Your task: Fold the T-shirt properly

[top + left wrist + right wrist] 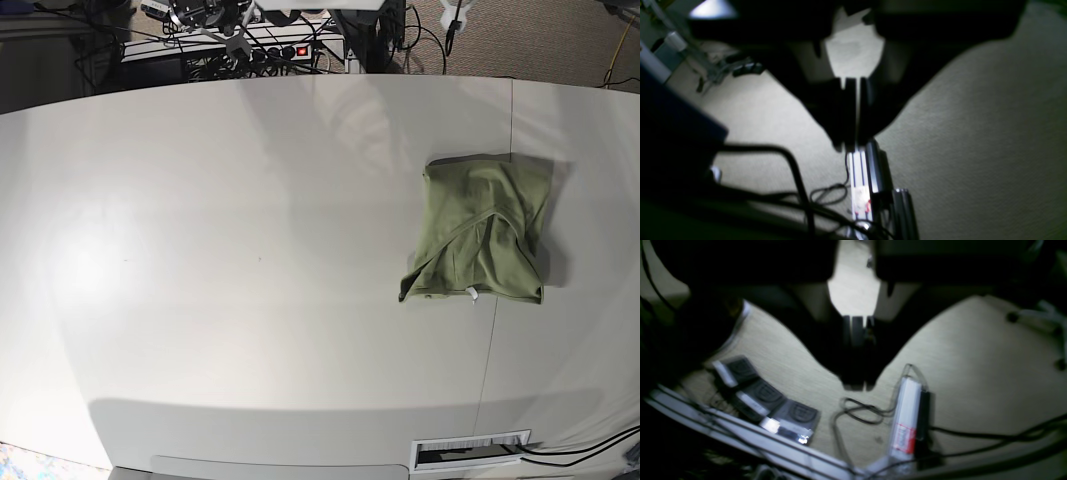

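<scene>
The olive-green T-shirt (483, 228) lies folded into a compact rectangle on the right side of the white table (250, 250), with a small white tag (473, 294) at its near edge. Neither arm shows in the base view. In the left wrist view, my left gripper (851, 145) has its dark fingers pressed together, holds nothing and hangs over carpeted floor. In the right wrist view, my right gripper (858, 386) is also shut and empty over the floor. The T-shirt does not show in either wrist view.
A white power strip with cables lies on the carpet below both grippers (860, 186) (907, 416). Several black foot pedals (766, 396) sit beside a metal frame. The table has a cable slot (470, 450) at its near edge, and cables and a power strip (290, 50) lie beyond its far edge.
</scene>
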